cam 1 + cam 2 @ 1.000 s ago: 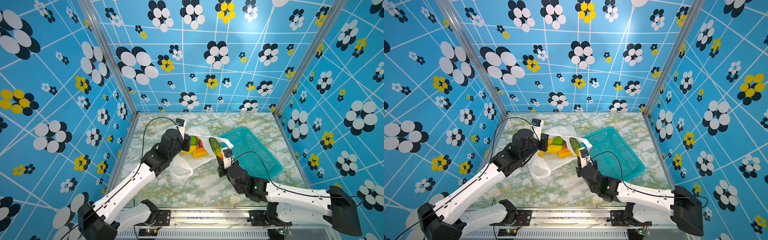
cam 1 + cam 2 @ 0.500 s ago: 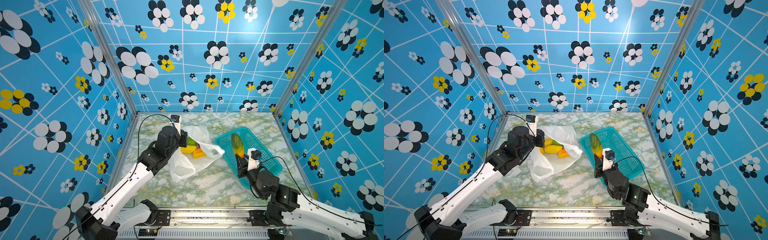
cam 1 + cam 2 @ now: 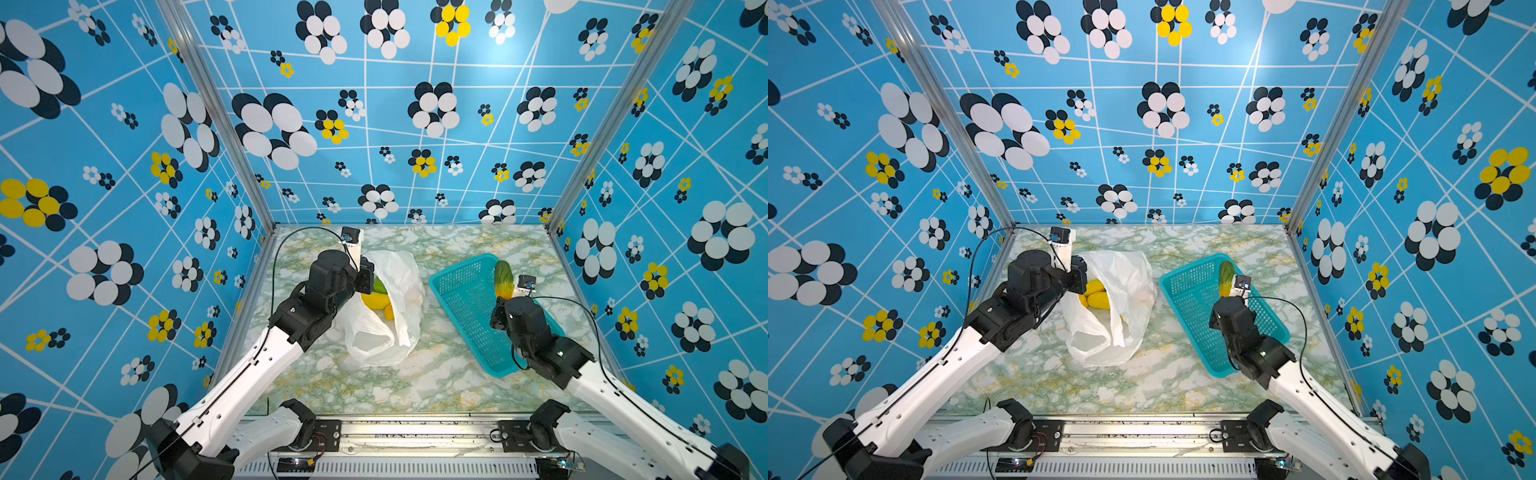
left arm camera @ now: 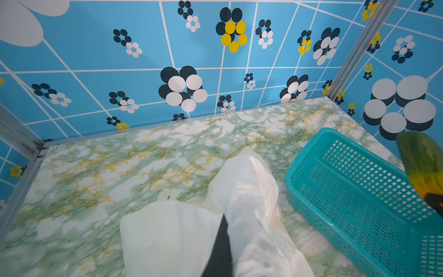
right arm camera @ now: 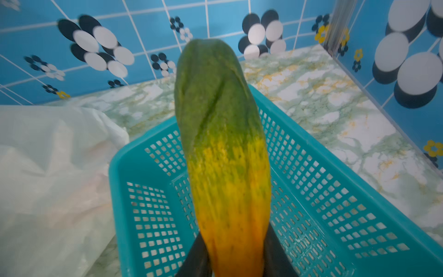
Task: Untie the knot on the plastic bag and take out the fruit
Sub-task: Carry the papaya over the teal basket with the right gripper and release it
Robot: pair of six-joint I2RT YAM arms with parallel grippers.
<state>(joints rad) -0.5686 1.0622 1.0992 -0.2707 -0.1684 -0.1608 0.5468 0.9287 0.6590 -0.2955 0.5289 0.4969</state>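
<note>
Clamping the orange end of a green-and-orange fruit (image 5: 220,144), the right gripper (image 5: 236,251) has a dark finger pressed to each side of it.

- Right gripper, in both top views (image 3: 505,296) (image 3: 1226,296): raised over the far end of the teal mesh basket (image 3: 465,303).
- Green-and-orange fruit (image 3: 503,275) (image 3: 1226,275): oblong and lightly ribbed, held at a slant with the green tip pointing away from the gripper. It is above the basket's floor; whether it touches the mesh cannot be told.
- Left gripper (image 3: 365,278) (image 3: 1079,277): jaws together on a fold of the plastic bag (image 3: 401,282). The left wrist view shows one dark finger (image 4: 220,239) wrapped in white film. That edge of the bag's mouth is held up off the table.
- Plastic bag (image 3: 1129,282) (image 4: 249,191) (image 5: 48,167): thin, white and crinkled, lying on the table with its mouth open toward the left arm. A loose loop of its plastic (image 3: 368,332) sags at the near end.
- Contents seen through the mouth: yellow fruits (image 3: 374,300) (image 3: 1096,291) clustered together, and a green fruit (image 3: 379,286) just beside the left gripper.
- Teal mesh basket (image 3: 1192,307) (image 4: 359,191) (image 5: 335,191): rectangular, set at an angle just right of the bag, with a narrow strip of table between them. No fruit lies on its floor.
- Marble-patterned tabletop (image 3: 436,374): green and yellow veining.
- Blue flowered walls (image 3: 374,124): on three sides.
</note>
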